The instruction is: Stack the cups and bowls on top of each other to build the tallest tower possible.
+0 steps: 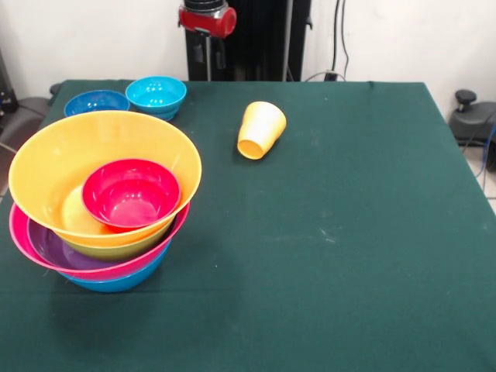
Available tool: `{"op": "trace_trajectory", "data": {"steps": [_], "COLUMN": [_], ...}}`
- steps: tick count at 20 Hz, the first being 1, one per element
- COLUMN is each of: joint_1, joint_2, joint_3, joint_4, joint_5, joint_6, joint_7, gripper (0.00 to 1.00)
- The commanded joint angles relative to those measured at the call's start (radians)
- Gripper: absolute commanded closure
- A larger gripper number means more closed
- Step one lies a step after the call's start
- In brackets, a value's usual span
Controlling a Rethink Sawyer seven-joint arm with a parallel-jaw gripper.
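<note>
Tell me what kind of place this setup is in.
Probably a robotics lab or test room: a table draped in dark green cloth, the robot's red and black pedestal at its far edge, cables on a bare white wall, and plastic bowls and a yellow-orange cup as props.

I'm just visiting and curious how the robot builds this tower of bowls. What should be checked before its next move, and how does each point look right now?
1. Tower steady: not ok. The large orange bowl sits tilted on the pile.
2. Small red bowl seated: ok, it rests inside the orange bowl.
3. Yellow-orange cup ready to grab: not ok. It lies on its side, mouth toward the camera.
4. Spare bowls reachable: ok. The dark blue bowl and the light blue bowl stand upright at the table's far corner.
5. Red cup located: cannot tell, none is visible.
6. Claw ready: cannot tell, it is not in view.
</note>
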Motion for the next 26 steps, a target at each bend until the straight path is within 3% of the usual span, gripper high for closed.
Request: {"op": "trace_trajectory", "data": {"steps": [1, 26], "joint_1": [-0.051, -0.179], "joint_2": [0.032, 0.017], "joint_3": [0.167, 0.298], "joint_4": [-0.168, -0.22], "joint_5": [-0.076, -0.151], "joint_6": [0.066, 0.188], "joint_7": [-0.025, -0.082], "gripper": [0.0, 0.0]}}
